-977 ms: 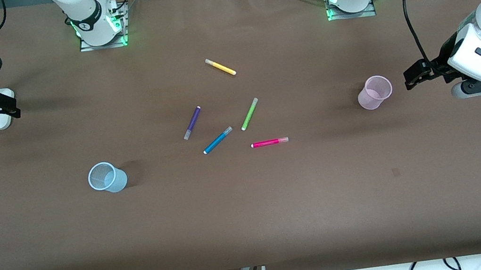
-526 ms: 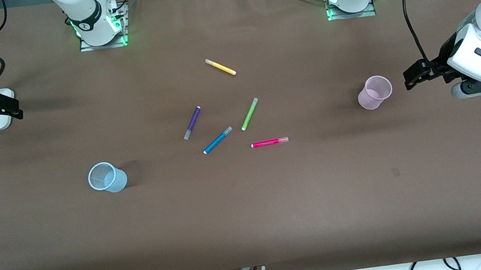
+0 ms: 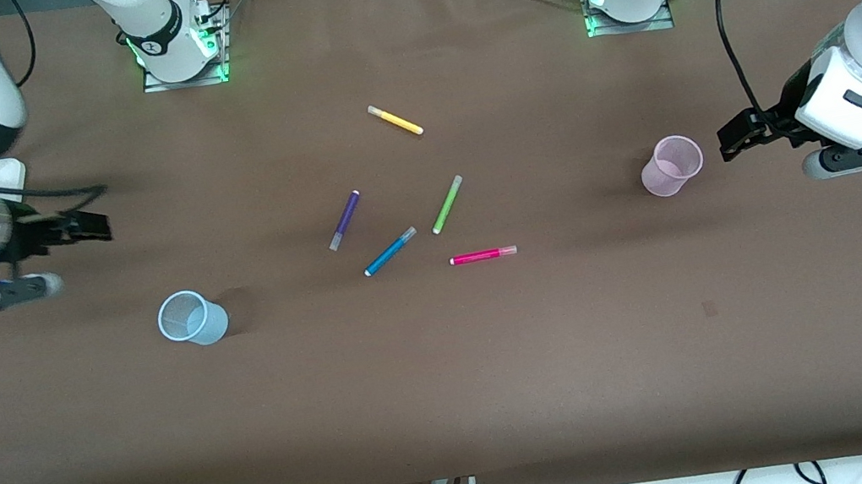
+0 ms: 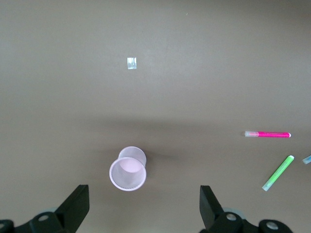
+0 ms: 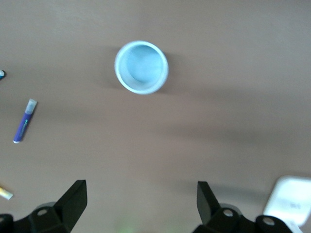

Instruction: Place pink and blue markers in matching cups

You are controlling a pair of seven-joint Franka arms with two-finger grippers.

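Two white glossy arms showing dark grey joint bands; green lights glowing at both bases; black cables trailing; black two-finger left gripper [image 3: 733, 139], matching right gripper [image 3: 91, 227].

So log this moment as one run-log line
left gripper: open, by pink cup | right gripper: open, empty | pink marker, blue marker: on table

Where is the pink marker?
The pink marker lies flat mid-table, nearest the front camera of all the pens, beside the blue marker and toward the pink cup.
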